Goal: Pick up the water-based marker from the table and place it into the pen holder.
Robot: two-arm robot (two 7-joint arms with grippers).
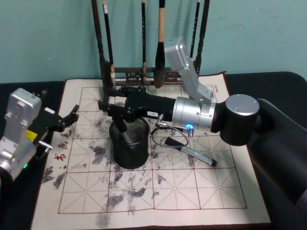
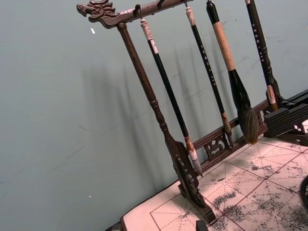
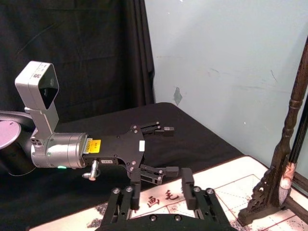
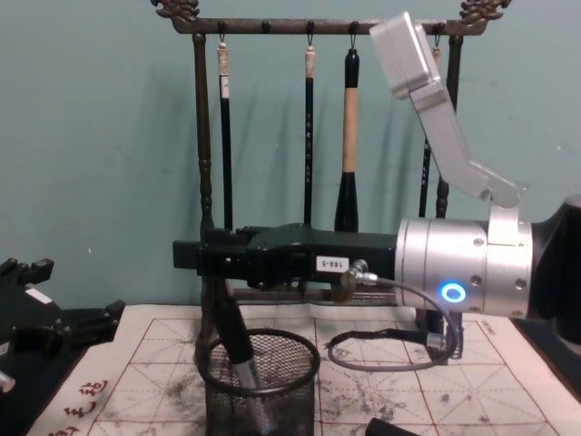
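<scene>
Ink-stained grid mat [image 1: 192,191]: marker [image 4: 234,343] leaned tilted inside pen holder [image 4: 300,400], directly under right gripper [image 3: 161,185], jaws spread, grasping nothing. Left gripper [image 1: 72,118] idle at mat's left edge, fingers apart.

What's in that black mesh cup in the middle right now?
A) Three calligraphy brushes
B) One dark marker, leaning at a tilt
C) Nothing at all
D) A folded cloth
B: the chest view shows one dark marker standing tilted inside the pen holder, its top end just below the right hand.
</scene>
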